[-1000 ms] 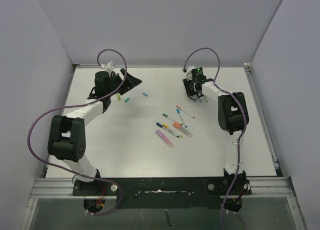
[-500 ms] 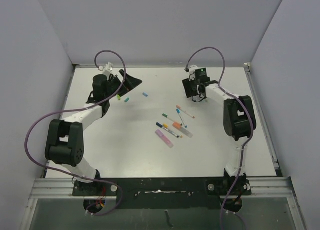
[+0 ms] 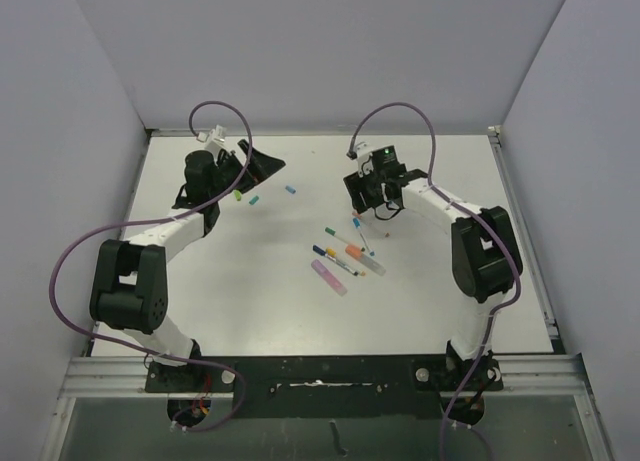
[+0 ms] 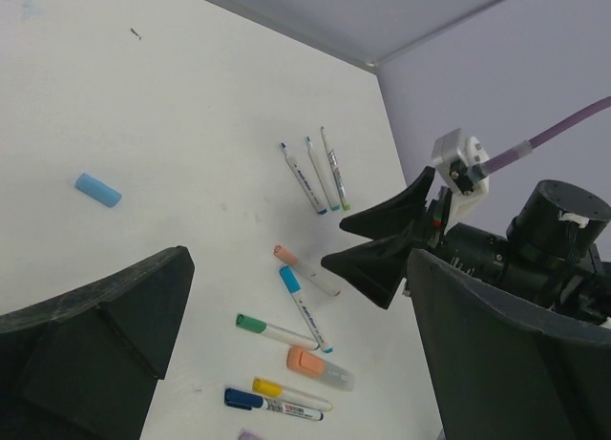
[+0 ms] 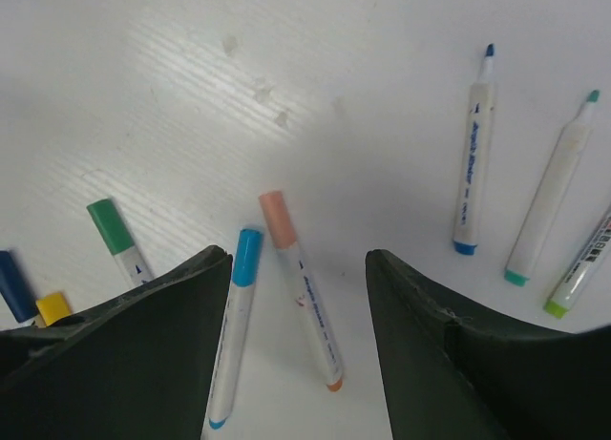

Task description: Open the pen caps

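My right gripper [image 3: 363, 203] is open and hovers low over two capped pens; the right wrist view [image 5: 301, 364] shows the orange cap [image 5: 278, 218] and its pen between the fingers, with the blue cap [image 5: 247, 257] by the left finger. A green cap [image 5: 111, 226] sits on a pen further left. My left gripper [image 3: 252, 171] is open and empty at the back left. Loose pen caps lie near it: blue [image 3: 291, 190], teal [image 3: 254, 199] and yellow-green [image 3: 237, 194]. The blue one also shows in the left wrist view [image 4: 98, 189].
Three uncapped pens [image 5: 474, 173] lie side by side to the right of my right gripper. An orange highlighter [image 4: 320, 366], a yellow pen [image 4: 286, 392], a dark blue pen [image 4: 272, 405] and a pink highlighter [image 3: 328, 277] lie mid-table. Walls enclose the table on three sides.
My right gripper has swung left and toward the pen cluster, from above the uncapped pens to above the orange- and blue-capped pens. The left arm has barely moved.
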`<state>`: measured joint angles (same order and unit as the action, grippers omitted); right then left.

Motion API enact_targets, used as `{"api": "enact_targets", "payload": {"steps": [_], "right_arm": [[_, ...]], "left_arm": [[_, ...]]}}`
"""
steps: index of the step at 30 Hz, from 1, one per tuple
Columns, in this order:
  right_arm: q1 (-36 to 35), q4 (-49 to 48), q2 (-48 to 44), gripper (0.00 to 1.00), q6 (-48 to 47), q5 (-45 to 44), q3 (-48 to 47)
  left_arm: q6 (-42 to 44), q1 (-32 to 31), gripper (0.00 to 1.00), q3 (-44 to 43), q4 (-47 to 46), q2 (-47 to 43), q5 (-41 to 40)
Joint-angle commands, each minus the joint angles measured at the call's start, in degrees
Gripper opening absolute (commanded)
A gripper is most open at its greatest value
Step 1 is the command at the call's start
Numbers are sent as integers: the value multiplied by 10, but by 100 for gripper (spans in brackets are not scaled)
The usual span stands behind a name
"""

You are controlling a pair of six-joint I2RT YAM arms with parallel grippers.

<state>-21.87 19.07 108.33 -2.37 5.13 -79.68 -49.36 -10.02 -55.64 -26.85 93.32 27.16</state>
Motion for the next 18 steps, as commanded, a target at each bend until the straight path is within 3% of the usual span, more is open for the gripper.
{"api": "enact_targets", "payload": {"steps": [1, 18], "right_arm": [[-9, 26, -16, 59, 0, -11, 13], [-9, 32, 13, 55, 3, -28, 33]], "left_arm": [[-2, 4, 98, -9, -39, -23, 15], [-1, 5, 98, -7, -35, -21, 16]]}}
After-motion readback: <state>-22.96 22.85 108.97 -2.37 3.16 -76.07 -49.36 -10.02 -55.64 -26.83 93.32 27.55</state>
